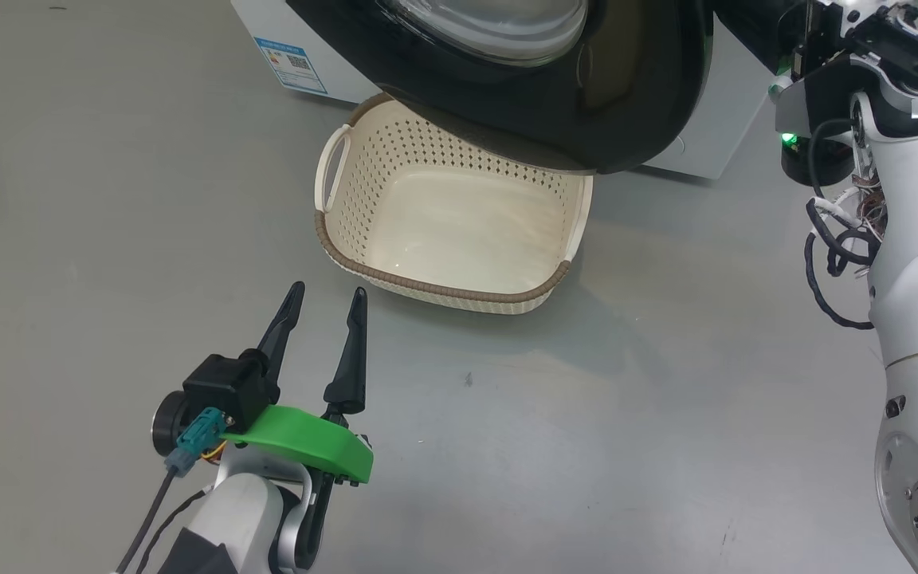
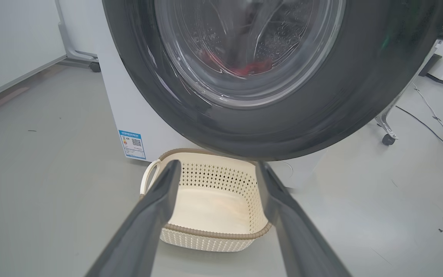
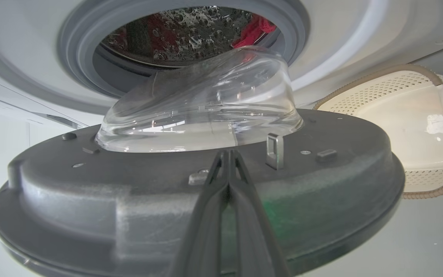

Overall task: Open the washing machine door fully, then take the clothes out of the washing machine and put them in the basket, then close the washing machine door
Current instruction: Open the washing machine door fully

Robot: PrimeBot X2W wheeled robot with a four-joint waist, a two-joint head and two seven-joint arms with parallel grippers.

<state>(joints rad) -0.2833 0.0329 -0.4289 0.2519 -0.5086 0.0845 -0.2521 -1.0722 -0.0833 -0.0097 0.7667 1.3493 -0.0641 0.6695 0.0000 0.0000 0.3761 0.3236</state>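
**Clearly, step one is not yet finished**

From where I stand, the large round, glossy black-rimmed washing machine door (image 1: 634, 88) with its bulging clear glass centre is only part open. It angles out from the big white boxy washing machine (image 1: 714, 104), and its lower rim overhangs the back edge of the small cream perforated plastic basket (image 1: 443, 291). The basket sits empty on the grey floor (image 1: 586, 438), right in front of the machine.

The bright red fabric clothes (image 3: 254, 29) are inside the perforated steel drum (image 3: 175, 34), behind the grey rubber gasket (image 3: 75, 57). They also show as a red blur through the door glass in the left wrist view.

The right gripper (image 3: 229, 154) has its two dark fingers pinched together with nothing between them. Its tips are at the door's grey inner face, just beside the small metal latch hook (image 3: 274, 151). I cannot tell whether they press on the plastic. The left gripper (image 1: 327, 288) hovers high above the floor near the basket's front rim, its fingers spread wide and empty.

I judge that opening the door is the step in hand. The next move calls for the right arm to push that inner face farther round until the mouth of the drum is clear. The tips must neither skid off the smooth plastic nor snag the hook. Only then can an opened gripper reach in for the clothes.
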